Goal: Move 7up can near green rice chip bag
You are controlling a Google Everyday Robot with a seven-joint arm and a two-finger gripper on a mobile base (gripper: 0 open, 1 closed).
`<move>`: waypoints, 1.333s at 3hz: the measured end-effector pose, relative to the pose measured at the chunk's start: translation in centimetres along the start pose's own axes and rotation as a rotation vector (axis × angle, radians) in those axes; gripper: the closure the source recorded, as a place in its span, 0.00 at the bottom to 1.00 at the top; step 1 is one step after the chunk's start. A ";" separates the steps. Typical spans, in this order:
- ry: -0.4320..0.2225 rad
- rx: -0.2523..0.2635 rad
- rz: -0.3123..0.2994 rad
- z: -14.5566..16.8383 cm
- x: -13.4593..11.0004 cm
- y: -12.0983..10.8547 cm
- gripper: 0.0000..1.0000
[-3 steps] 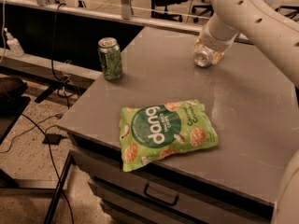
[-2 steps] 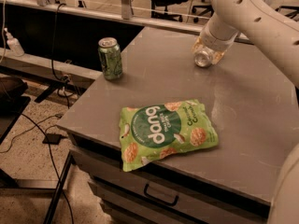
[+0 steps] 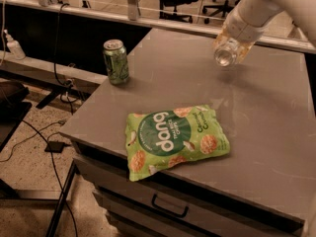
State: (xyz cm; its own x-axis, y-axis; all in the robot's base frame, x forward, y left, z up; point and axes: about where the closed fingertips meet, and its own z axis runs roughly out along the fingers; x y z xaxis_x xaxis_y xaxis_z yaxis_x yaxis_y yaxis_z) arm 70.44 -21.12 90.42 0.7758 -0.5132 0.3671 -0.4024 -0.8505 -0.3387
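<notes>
The white robot arm (image 3: 266,4) reaches in from the far right corner. Its two-finger gripper (image 3: 233,44) hangs over the far right part of the grey flat-topped table (image 3: 266,132). The pale yellowish fingers (image 3: 243,42) are closed around the silver-white aluminium 7up can (image 3: 226,56), one on each side of its body. The can is tipped on its side, with one shiny round metal end turned toward the near left. A faint shadow lies on the tabletop just under it, and the can is held clear of the surface.

The large light-green puffy rice chip bag (image 3: 175,137), with white "dang" lettering on a dark green circle, lies flat near the table's front edge, left of centre. Its lower left corner hangs a little over the rim. It is well apart from the held can.

A darker all-green drink can (image 3: 116,61) stands upright at the far left corner of the table. Below the front edge is a grey drawer with a dark handle (image 3: 170,207). Black cables (image 3: 39,137) trail across the speckled floor on the left.
</notes>
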 end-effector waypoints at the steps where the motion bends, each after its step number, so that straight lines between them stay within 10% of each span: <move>1: -0.069 0.041 -0.019 -6.0 -1.3 1.0 1.00; 3: -0.090 0.087 -0.074 -6.4 -2.0 1.9 1.00; 4: -0.165 0.304 -0.207 -10.4 -5.9 4.1 1.00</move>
State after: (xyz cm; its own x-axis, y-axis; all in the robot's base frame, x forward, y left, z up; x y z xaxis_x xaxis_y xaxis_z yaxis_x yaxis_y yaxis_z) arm 59.18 -22.79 95.87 0.9029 -0.2878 0.3191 -0.0859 -0.8484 -0.5223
